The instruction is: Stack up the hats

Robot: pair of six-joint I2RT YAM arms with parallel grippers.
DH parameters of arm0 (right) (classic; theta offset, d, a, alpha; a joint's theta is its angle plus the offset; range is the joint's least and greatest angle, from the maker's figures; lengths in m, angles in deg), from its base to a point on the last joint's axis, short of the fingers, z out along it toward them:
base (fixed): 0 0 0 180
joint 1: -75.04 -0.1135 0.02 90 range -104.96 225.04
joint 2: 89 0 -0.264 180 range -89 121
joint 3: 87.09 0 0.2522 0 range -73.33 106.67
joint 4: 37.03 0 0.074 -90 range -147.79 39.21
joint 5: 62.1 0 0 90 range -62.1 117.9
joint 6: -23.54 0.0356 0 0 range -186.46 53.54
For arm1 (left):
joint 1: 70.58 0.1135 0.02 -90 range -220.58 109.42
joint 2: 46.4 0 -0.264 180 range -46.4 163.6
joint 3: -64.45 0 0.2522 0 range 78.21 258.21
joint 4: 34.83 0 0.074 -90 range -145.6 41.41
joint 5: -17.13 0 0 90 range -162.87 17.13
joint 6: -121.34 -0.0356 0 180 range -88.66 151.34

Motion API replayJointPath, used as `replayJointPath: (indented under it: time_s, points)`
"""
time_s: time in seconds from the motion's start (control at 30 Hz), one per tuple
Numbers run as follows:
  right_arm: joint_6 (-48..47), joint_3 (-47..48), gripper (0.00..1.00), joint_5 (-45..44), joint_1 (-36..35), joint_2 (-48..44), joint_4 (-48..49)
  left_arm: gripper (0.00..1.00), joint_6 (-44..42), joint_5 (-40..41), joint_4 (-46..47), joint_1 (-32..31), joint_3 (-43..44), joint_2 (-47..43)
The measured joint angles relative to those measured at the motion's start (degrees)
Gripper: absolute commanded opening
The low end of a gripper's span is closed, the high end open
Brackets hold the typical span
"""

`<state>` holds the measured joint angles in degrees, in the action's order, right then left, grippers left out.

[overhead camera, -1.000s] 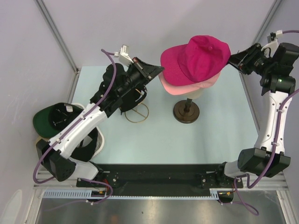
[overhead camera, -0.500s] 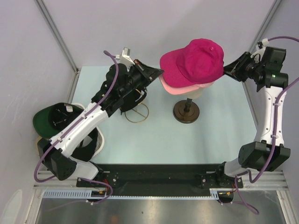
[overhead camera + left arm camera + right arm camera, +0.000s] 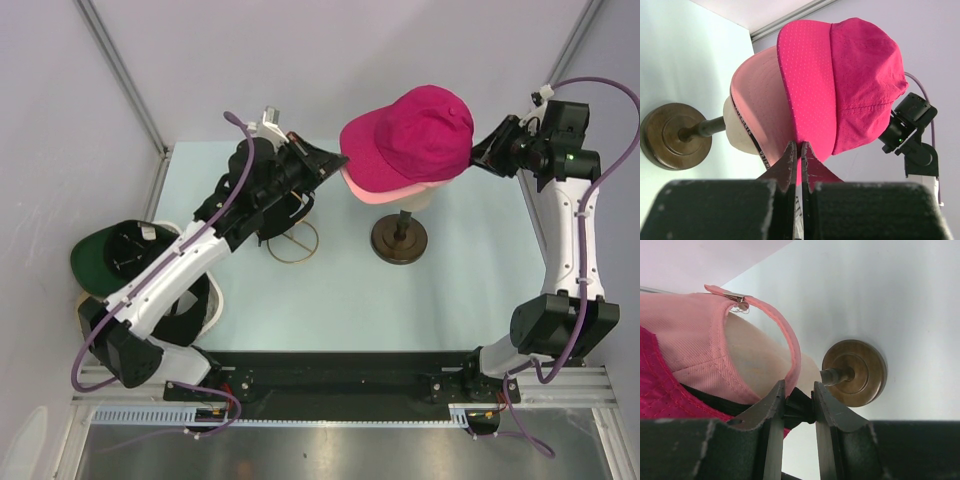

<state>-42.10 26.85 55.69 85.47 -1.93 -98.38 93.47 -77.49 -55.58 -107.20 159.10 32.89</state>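
Magenta hat (image 3: 410, 135): lies over the light pink hat (image 3: 368, 190), crown above crown; its brim points toward the left arm; gripped at the brim and at the back

Light pink hat: worn on the mannequin head (image 3: 408, 200); its brim peeks out under the magenta brim; its back strap arches over the beige head in the right wrist view

Left end effector (image 3: 796, 150): fingers pressed together on the edge of the magenta brim; only a sliver of magenta shows between them

Right end effector (image 3: 799, 399): fingers clamped on the dark inner rim at the back of the magenta hat, just beside the pink strap

Mannequin head: on a thin post rising from a round wooden base (image 3: 399, 239); the base stands on the counter (image 3: 330, 300)

Dark green hat (image 3: 115, 250): lying inside-up at the counter's left edge, beside the left arm; well apart from the stack
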Motion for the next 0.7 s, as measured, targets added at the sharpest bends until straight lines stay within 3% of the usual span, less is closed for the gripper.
replayJointPath:
  time_s: [0.43, 0.7]
  points:
    - [-0.2, -0.2, 0.0, -1.1, -1.4, 1.9, 1.2, 0.0, 1.9, -0.5, -1.5, -0.1, -4.2, -3.8]
    - [-1.3, -0.2, 0.0, -3.4, -1.6, 2.7, 1.6, 0.0, 2.2, -2.1, -1.2, -0.1, -2.8, -1.7]
